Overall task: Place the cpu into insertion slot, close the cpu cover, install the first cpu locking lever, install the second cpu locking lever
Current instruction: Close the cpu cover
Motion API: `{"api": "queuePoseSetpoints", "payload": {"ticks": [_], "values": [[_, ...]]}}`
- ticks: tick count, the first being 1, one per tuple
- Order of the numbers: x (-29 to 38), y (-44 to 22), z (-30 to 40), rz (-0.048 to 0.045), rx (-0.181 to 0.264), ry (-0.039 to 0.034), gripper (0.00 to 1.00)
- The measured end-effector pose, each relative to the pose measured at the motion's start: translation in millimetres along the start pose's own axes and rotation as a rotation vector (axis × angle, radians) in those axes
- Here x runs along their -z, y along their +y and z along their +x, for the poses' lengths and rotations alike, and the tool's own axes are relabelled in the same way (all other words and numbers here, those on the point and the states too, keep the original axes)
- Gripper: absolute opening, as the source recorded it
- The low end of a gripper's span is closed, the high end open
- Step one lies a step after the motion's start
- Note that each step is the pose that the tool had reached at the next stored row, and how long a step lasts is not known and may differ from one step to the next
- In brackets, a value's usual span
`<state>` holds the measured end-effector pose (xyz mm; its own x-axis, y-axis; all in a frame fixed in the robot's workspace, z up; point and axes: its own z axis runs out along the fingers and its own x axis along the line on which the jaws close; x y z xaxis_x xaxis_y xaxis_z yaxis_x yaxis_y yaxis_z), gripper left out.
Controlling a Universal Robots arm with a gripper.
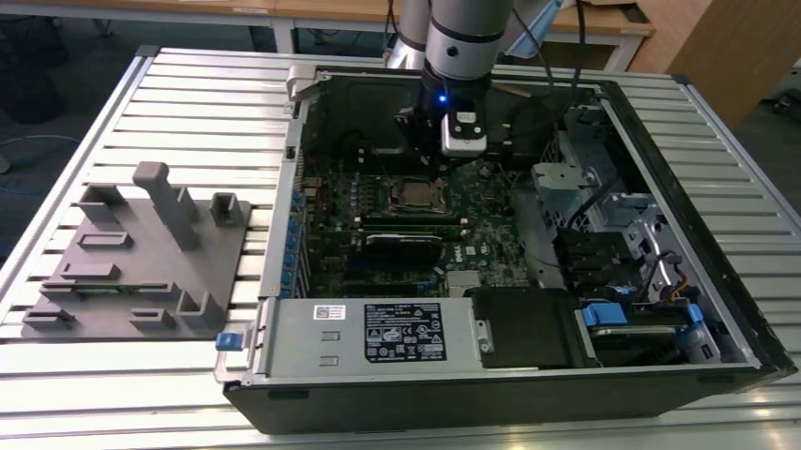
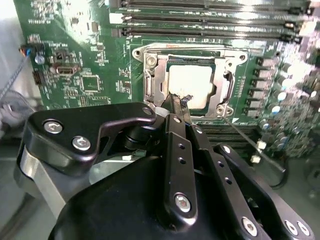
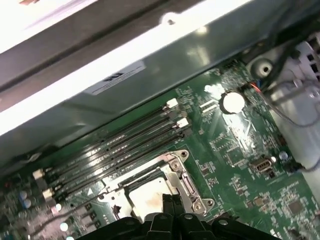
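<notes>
1. Exterior view: open computer case (image 1: 501,398) lying on the slatted desk (image 1: 75,375), with a grey moulded fixture (image 1: 138,253) beside it on the exterior view's left. Inside the case, arm reaching down, gripper (image 1: 452,161) low over the green motherboard (image 1: 489,225) and close beside the cpu (image 1: 414,194).
2. Second wrist view: gripper (image 2: 180,100) with its fingers pressed together and nothing clamped between them, tips at one edge of the cpu (image 2: 192,82). Cpu seated in the insertion slot (image 2: 192,61), with the cpu cover (image 2: 151,75) lying flat around it as a silvery frame. Wire lever (image 2: 231,90) along one side of that frame. Hard to tell whether latched, or whether the tips actually touch the chip. Long memory slots (image 2: 200,20) on the far side of the socket.
3. First wrist view: closed fingertips (image 3: 167,199) over the pale cpu (image 3: 145,200). Memory slots (image 3: 115,145) between the socket and the case wall (image 3: 150,55). Round coin cell (image 3: 233,101) off to one side on the board.
</notes>
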<state>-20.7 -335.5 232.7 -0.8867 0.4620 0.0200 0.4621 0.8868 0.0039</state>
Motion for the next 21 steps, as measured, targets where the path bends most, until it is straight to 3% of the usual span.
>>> {"api": "queuePoseSetpoints", "payload": {"ticks": [21], "values": [[-2.1,0.0,-0.1,0.0071,0.363,0.0015,0.10]]}}
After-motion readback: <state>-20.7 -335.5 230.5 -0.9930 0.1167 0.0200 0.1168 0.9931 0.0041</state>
